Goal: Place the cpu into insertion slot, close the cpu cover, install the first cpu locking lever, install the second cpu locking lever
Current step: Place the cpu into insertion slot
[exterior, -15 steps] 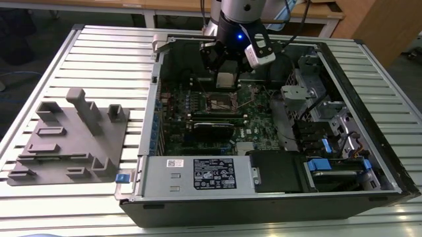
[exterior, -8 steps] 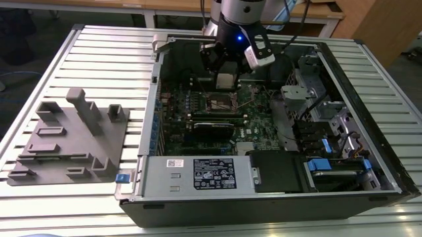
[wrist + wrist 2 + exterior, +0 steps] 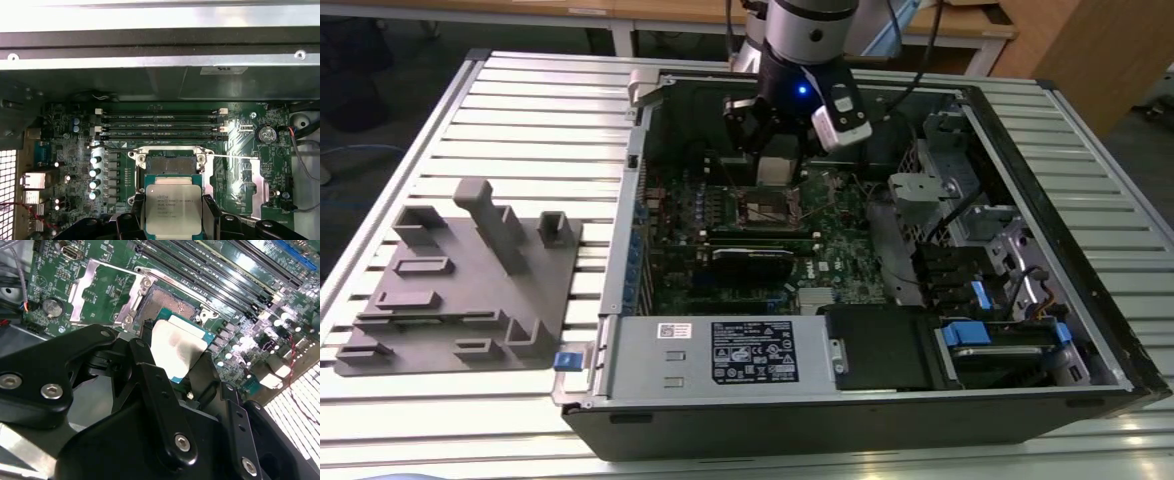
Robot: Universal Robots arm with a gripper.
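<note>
The tool (image 3: pixel 774 172) is clamped on the chip (image 3: pixel 172 210), pinching it by two opposite edges between black fingers (image 3: pixel 127 224). The arm (image 3: pixel 807 30) comes straight down from above into the open computer case (image 3: pixel 854 420), its wrist hanging steeply over the green circuit board (image 3: pixel 841 250), a small blue light glowing on its dark body.

The chip is flat and square, with a brushed silver-grey metal top and a thin green rim. It's held face up, hanging just beside and above the socket (image 3: pixel 172 161), not seated. The socket's dark square centre is bare inside its thin silvery frame.

In the second wrist view the cover (image 3: pixel 80 297) is flipped open and lying back off the socket: a thin shiny metal plate with a big square cut-out, green board showing through the hole. A fine metal lever (image 3: pixel 235 157) runs along beside the socket.

Past the socket sit long, narrow black memory slots (image 3: pixel 160 125) in parallel rows with pale clips at the ends, and a round silver coin battery (image 3: pixel 267 134) off to one side.

The case lies on a ribbed, slatted metal surface (image 3: pixel 534 100). On the exterior view's left, a matte grey moulded tray (image 3: pixel 467 290) with blocky uprights and recesses sits well apart from the case.
</note>
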